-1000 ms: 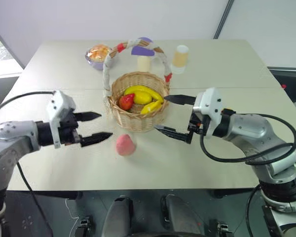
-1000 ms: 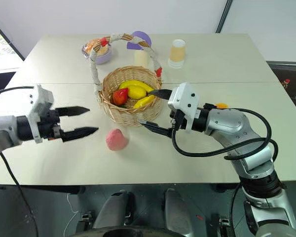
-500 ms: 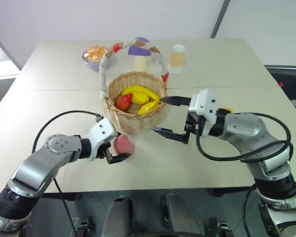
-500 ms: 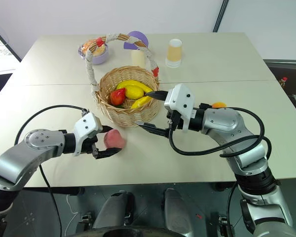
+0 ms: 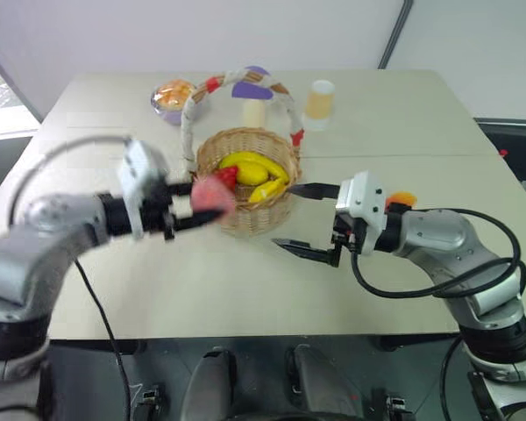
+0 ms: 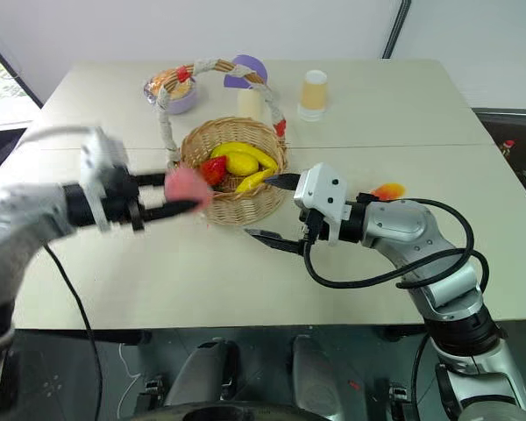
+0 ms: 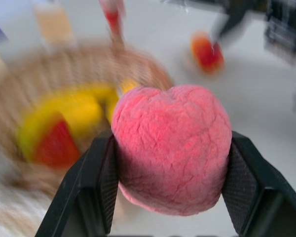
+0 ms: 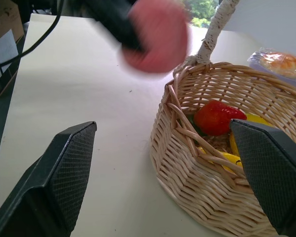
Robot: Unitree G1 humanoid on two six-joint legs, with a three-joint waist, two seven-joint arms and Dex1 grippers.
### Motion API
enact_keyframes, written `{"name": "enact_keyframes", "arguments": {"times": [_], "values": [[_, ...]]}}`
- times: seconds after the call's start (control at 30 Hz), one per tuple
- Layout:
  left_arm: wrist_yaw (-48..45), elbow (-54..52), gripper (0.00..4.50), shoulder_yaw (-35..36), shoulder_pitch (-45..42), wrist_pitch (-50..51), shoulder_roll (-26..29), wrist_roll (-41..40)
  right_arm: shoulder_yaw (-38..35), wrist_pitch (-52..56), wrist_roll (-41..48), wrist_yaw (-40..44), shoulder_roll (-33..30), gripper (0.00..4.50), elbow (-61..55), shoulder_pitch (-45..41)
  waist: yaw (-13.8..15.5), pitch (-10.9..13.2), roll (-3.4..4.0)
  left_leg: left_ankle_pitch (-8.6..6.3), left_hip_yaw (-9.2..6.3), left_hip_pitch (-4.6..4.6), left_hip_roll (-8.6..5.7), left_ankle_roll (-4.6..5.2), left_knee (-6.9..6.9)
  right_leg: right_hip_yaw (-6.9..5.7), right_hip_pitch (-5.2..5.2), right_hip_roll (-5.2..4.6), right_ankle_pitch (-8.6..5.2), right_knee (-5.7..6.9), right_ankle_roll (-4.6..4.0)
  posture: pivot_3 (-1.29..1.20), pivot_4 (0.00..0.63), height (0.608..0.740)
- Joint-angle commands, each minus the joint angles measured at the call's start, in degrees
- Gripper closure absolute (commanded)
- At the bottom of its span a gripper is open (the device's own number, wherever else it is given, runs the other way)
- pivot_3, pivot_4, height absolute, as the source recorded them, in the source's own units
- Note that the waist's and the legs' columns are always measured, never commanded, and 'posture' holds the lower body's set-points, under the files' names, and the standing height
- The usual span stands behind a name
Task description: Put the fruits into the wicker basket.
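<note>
Your left gripper (image 5: 186, 210) is clamped on the pink peach (image 5: 212, 195), left of centre, raised against the wicker basket (image 5: 245, 213) rim. Your right gripper (image 5: 303, 219) stands wide apart, empty, right of the basket above the desk (image 5: 245, 289).

Head stereo pair: both eyes are looking forward and down over the table (image 5: 394, 114), sharing the wicker basket (image 5: 245, 215) and both arms. Left wrist camera: it is facing along its own fingers at very close range toward the peach (image 7: 170, 148), with the basket behind. Right wrist camera: it is looking across the tabletop, near the basket wall, sharing basket and peach.
</note>
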Motion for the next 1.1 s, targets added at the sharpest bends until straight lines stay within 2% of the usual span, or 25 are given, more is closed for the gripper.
{"name": "enact_keyframes", "arguments": {"times": [0.03, 0.13, 0.23, 0.37, 0.4, 0.53, 0.63, 0.8, 0.97, 1.1], "values": [[7.8, 4.0, 2.16, -8.0, -7.3, -1.3, -4.9, 7.5, -0.2, -1.2, -0.8, 0.6, -0.1, 0.00, 0.2, -1.6, 0.0, 0.0, 0.00, 0.00, 0.01, 0.02, -0.04, 0.00, 0.01, 0.01, 0.03, 0.00, 0.00, 0.00, 0.01, 0.00, 0.150, 0.740], [12.4, 10.6, 2.16, -14.9, -11.2, -4.0, -9.0, 15.8, -0.3, -1.4, -1.4, 0.6, 0.0, 0.00, 0.8, -1.9, -0.2, 0.0, 0.00, 0.00, 0.01, 0.01, -0.09, 0.00, 0.02, 0.04, 0.03, 0.02, 0.03, -0.01, 0.05, 0.00, 0.150, 0.740], [11.4, 13.7, 2.16, -18.4, -11.7, -7.5, -10.0, 19.7, -1.0, -1.3, -1.9, 0.4, -0.4, 0.00, 0.8, -1.5, -0.6, 0.0, 0.00, 0.00, 0.04, 0.00, -0.03, 0.00, -0.01, 0.08, -0.09, 0.12, 0.02, 0.02, 0.04, 0.00, 0.150, 0.740], [9.8, 15.7, 0.23, -19.2, -11.1, -10.4, -10.6, 21.3, -4.1, -1.1, -3.5, -1.1, -2.1, 0.00, 1.7, 0.0, -0.2, 0.0, 0.01, 0.00, 0.04, -0.09, 0.05, 0.00, -0.07, 0.10, -0.24, 0.19, 0.01, 0.06, 0.02, 0.00, 0.150, 0.740], [9.3, 16.0, 0.05, -19.0, -11.2, -11.1, -10.7, 21.5, -5.7, -1.0, -4.3, -2.0, -2.9, 0.00, 2.8, 0.5, -0.2, 0.0, 0.01, 0.00, 0.04, -0.09, 0.05, 0.00, -0.07, 0.10, -0.23, 0.16, 0.01, 0.06, 0.02, 0.00, 0.150, 0.740], [5.7, 13.1, 0.05, -14.2, -10.2, -13.5, -11.8, 16.6, -14.3, 0.9, -7.1, -7.6, -5.7, 0.00, 9.2, 3.7, 0.2, 0.0, -0.01, 0.00, 0.09, -0.12, -0.03, 0.00, 0.02, 0.10, -0.13, -0.01, 0.02, 0.01, 0.03, 0.00, 0.150, 0.740], [1.1, 8.4, 0.05, -13.7, -6.6, -15.6, -10.9, 14.1, -19.3, 5.5, -7.6, -13.9, -4.7, 0.00, 12.5, 5.5, 0.0, 0.0, 0.00, -0.01, 0.12, -0.14, -0.02, 0.02, 0.01, 0.12, -0.13, -0.07, 0.02, -0.03, 0.03, 0.00, 0.150, 0.740], [-0.1, 5.3, 0.05, -18.4, -2.5, -16.4, -11.2, 17.1, -30.6, 25.9, -6.0, -33.0, 4.5, 0.00, 14.9, 0.1, -0.4, 0.0, 0.06, 0.04, 0.16, -0.01, 0.04, -0.06, -0.05, 0.18, -0.15, 0.04, 0.02, 0.08, 0.03, 0.00, 0.150, 0.740], [0.3, 4.6, 0.05, -20.4, -1.0, -16.0, -12.9, 17.3, -37.4, 39.7, -2.8, -40.0, 10.6, 0.00, 12.0, -4.5, -0.4, 0.0, 0.08, 0.06, 0.13, 0.01, 0.03, -0.09, -0.04, 0.18, -0.15, 0.08, 0.02, 0.18, 0.02, 0.00, 0.150, 0.740], [-0.5, 4.3, 0.05, -21.6, -0.3, -16.1, -13.3, 17.6, -41.1, 46.7, -1.7, -43.0, 14.1, 0.00, 11.1, -6.5, -0.3, 0.0, 0.09, 0.04, 0.13, -0.02, 0.03, -0.06, -0.05, 0.18, -0.15, 0.09, 0.02, 0.15, 0.02, 0.00, 0.150, 0.740]]}}
